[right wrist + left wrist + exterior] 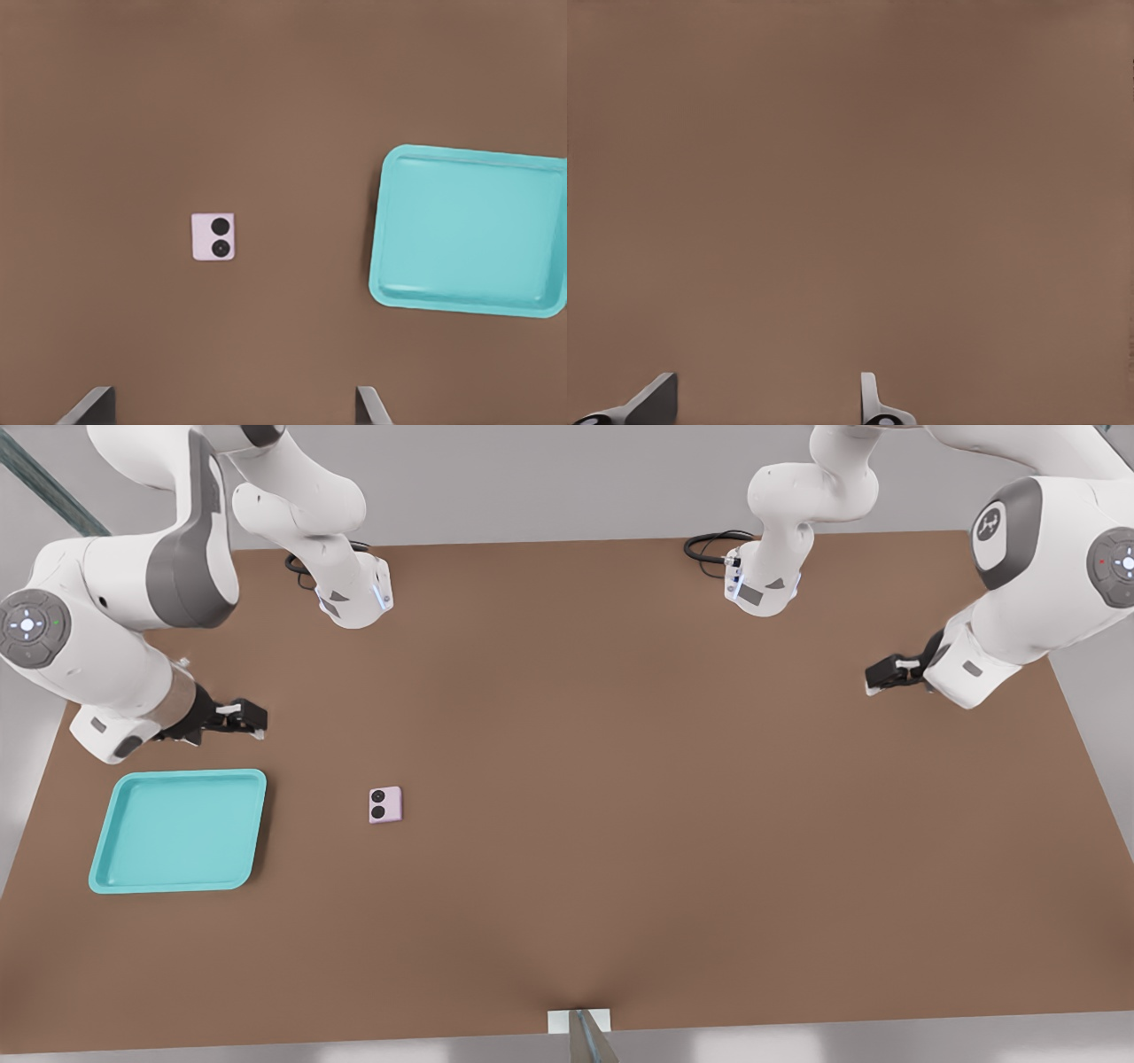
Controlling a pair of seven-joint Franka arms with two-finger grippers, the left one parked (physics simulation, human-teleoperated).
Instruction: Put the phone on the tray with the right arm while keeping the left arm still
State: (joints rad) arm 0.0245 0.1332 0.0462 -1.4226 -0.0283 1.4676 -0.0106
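Note:
The pale pink phone (385, 805) lies flat on the brown table, its two black lenses facing up. The teal tray (177, 828) sits empty to its side, toward the front view's left. My right arm's gripper (251, 718) hovers above the table just behind the tray's far right corner, apart from both. In the right wrist view the phone (213, 236) and the tray (469, 235) lie below, and the gripper (232, 400) is open, fingertips (96, 400) wide apart, holding nothing.
The other arm (1019, 602) hangs over the table's right side in the front view. Two arm bases (354, 598) (762, 584) with black cables stand at the far edge. A small post (580, 1032) is at the near edge.

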